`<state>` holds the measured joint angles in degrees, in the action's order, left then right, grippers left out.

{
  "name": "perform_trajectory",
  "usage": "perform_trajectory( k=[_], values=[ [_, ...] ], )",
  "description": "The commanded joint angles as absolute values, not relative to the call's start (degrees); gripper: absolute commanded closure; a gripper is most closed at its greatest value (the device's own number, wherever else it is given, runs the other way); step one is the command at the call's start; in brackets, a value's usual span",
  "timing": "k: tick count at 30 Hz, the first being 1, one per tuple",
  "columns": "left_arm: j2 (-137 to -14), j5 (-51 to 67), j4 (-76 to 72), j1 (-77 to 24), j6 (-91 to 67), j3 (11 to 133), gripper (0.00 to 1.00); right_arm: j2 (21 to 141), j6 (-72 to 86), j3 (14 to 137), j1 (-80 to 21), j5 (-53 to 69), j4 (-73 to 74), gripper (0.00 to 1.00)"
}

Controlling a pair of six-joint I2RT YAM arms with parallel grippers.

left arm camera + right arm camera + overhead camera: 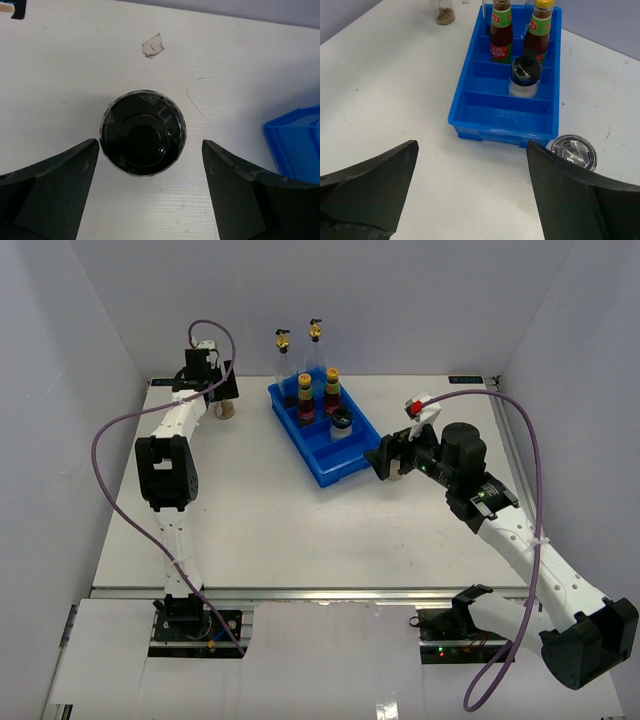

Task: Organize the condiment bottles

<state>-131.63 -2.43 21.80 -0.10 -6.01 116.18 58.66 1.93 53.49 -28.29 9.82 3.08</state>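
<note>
Two tall clear bottles with gold-black spouts (283, 355) (316, 345) stand at the far end of the blue tray (352, 462); I cannot tell if they are inside it. Two dark red sauce bottles (305, 398) (331, 390) stand side by side in the tray, also in the right wrist view (500, 30) (540, 27). One black-capped jar (525, 75) stands in the compartment in front of them. The other black-capped jar (142, 132) stands on the table at the back left. My left gripper (150, 145) is open above it, a finger on each side, not gripping. My right gripper (472, 146) is open and empty, short of the tray's near end.
A clear round glass thing (572, 152) sits on the table by the tray's near right corner, close to my right finger. The tray's nearest compartment (507, 117) holds nothing. A small scrap of tape (153, 46) lies on the table beyond the left jar.
</note>
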Motion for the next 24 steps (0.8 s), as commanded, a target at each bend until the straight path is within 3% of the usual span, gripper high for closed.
perform_trajectory(
  k=[1, 3, 7, 13, 15, 24],
  values=[
    [-132.7, -3.0, 18.5, -0.1, -3.3, 118.4, 0.06, 58.8, 2.5, 55.6, -28.8, 11.0, 1.6, 0.04],
    [-133.3, -3.5, 17.4, -0.1, -2.3, 118.2, 0.07, 58.9, 3.1, 55.3, -29.0, 12.0, 1.4, 0.04],
    [-133.6, -3.6, 16.5, -0.1, -1.8, 117.8, 0.27, 59.2, 3.7, 55.2, -29.3, 12.9, 1.0, 0.03],
    [-128.3, -4.4, 14.6, -0.6, -2.7, 112.0, 0.96, 59.9, 3.3, 55.3, -29.4, 12.9, 1.7, 0.02],
    [-125.7, -5.7, 15.1, -1.4, -2.9, 110.5, 1.0, 59.6, 3.4, 55.1, -29.4, 13.0, 1.6, 0.02],
    [-108.2, -7.4, 17.9, -5.4, -3.8, 97.8, 1.0, 57.6, 4.6, 54.0, -29.5, 14.9, 3.5, 0.02]
  ],
)
